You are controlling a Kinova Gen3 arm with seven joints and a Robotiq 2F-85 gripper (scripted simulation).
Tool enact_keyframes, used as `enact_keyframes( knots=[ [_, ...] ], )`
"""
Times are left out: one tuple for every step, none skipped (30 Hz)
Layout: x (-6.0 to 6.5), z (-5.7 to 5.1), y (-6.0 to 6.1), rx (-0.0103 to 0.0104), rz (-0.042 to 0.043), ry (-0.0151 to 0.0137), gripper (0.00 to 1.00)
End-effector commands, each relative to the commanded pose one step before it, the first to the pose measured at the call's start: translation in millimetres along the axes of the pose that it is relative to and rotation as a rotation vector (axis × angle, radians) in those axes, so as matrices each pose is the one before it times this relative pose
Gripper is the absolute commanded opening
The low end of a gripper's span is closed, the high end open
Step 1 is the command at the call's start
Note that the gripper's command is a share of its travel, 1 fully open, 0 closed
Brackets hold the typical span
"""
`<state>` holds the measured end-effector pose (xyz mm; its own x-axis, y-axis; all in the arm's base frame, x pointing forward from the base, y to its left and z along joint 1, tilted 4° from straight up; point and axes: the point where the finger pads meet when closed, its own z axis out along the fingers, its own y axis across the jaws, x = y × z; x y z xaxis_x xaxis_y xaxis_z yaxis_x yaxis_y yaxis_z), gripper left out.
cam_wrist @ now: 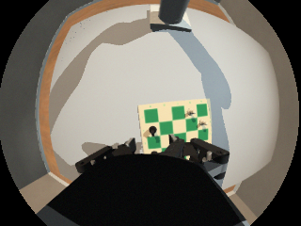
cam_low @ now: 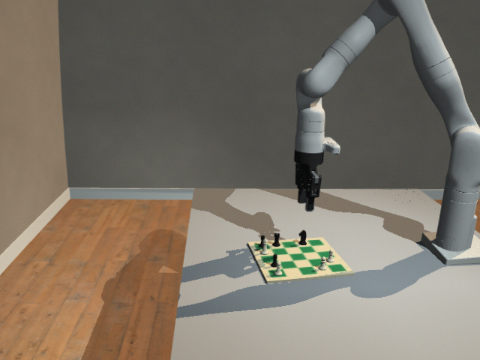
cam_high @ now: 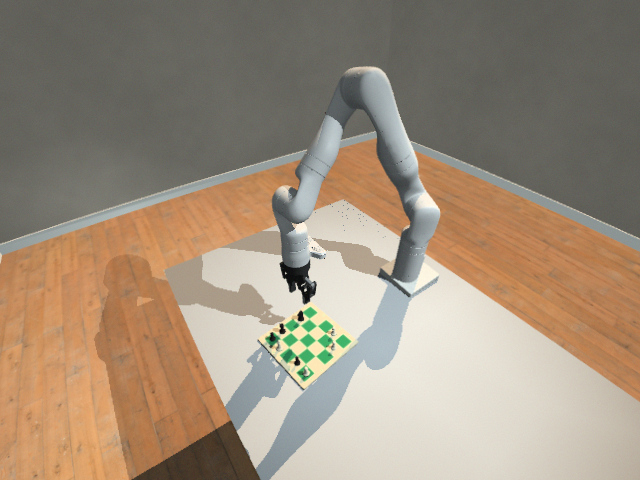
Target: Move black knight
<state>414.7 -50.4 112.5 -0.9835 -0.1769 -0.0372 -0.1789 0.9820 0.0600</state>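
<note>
The black knight [cam_low: 302,237] stands upright on a square in the board's far row; it also shows in the top view [cam_high: 300,315] and the wrist view [cam_wrist: 152,131]. The green and cream chessboard [cam_high: 307,345] lies on the grey mat. My gripper [cam_low: 309,205] hangs well above the knight, open and empty; it also shows in the top view [cam_high: 305,295]. The square labels are too small to read.
Other black pieces [cam_low: 276,239] and white pieces [cam_low: 322,263] stand on the board, several in all. The arm's base [cam_high: 409,276] stands on the mat beyond the board. Wooden floor surrounds the mat.
</note>
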Motion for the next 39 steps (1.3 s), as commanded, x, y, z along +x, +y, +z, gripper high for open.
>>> enact_keyframes(
  knots=[
    [-0.49,-0.85,-0.26,0.00106,0.00014,-0.00203,1.0],
    [0.0,0.0,0.0,0.0,0.0,0.0,1.0],
    [0.0,0.0,0.0,0.0,0.0,0.0,1.0],
    [0.0,0.0,0.0,0.0,0.0,0.0,1.0],
    [0.0,0.0,0.0,0.0,0.0,0.0,1.0],
    [0.0,0.0,0.0,0.0,0.0,0.0,1.0],
    [0.0,0.0,0.0,0.0,0.0,0.0,1.0],
    [0.0,0.0,0.0,0.0,0.0,0.0,1.0],
    [0.0,0.0,0.0,0.0,0.0,0.0,1.0],
    [0.0,0.0,0.0,0.0,0.0,0.0,1.0],
    [0.0,0.0,0.0,0.0,0.0,0.0,1.0],
    [0.0,0.0,0.0,0.0,0.0,0.0,1.0],
    [0.0,0.0,0.0,0.0,0.0,0.0,1.0],
    [0.0,0.0,0.0,0.0,0.0,0.0,1.0],
    [0.0,-0.03,0.0,0.0,0.0,0.0,1.0],
    [0.0,-0.17,0.0,0.0,0.0,0.0,1.0],
    [0.0,-0.43,0.0,0.0,0.0,0.0,1.0],
    [0.0,-0.77,0.0,0.0,0.0,0.0,1.0],
    [0.0,-1.18,0.0,0.0,0.0,0.0,1.0],
    [0.0,-1.63,0.0,0.0,0.0,0.0,1.0],
    [0.0,-2.09,0.0,0.0,0.0,0.0,1.0],
    [0.0,-2.55,0.0,0.0,0.0,0.0,1.0],
    [0.0,-2.98,0.0,0.0,0.0,0.0,1.0],
    [0.0,-3.38,0.0,0.0,0.0,0.0,1.0],
    [0.0,-3.73,0.0,0.0,0.0,0.0,1.0],
    [0.0,0.0,0.0,0.0,0.0,0.0,1.0],
    [0.0,0.0,0.0,0.0,0.0,0.0,1.0],
    [0.0,-4.01,0.0,0.0,0.0,0.0,1.0],
    [0.0,-4.23,0.0,0.0,0.0,0.0,1.0],
    [0.0,-4.38,0.0,0.0,0.0,0.0,1.0],
    [0.0,-4.45,0.0,0.0,0.0,0.0,1.0],
    [0.0,-4.44,0.0,0.0,0.0,0.0,1.0],
    [0.0,-4.36,0.0,0.0,0.0,0.0,1.0],
    [0.0,-4.19,0.0,0.0,0.0,0.0,1.0],
    [0.0,-3.96,0.0,0.0,0.0,0.0,1.0],
    [0.0,-3.66,0.0,0.0,0.0,0.0,1.0],
    [0.0,-3.31,0.0,0.0,0.0,0.0,1.0],
    [0.0,-2.91,0.0,0.0,0.0,0.0,1.0],
    [0.0,-2.48,0.0,0.0,0.0,0.0,1.0]
  ],
)
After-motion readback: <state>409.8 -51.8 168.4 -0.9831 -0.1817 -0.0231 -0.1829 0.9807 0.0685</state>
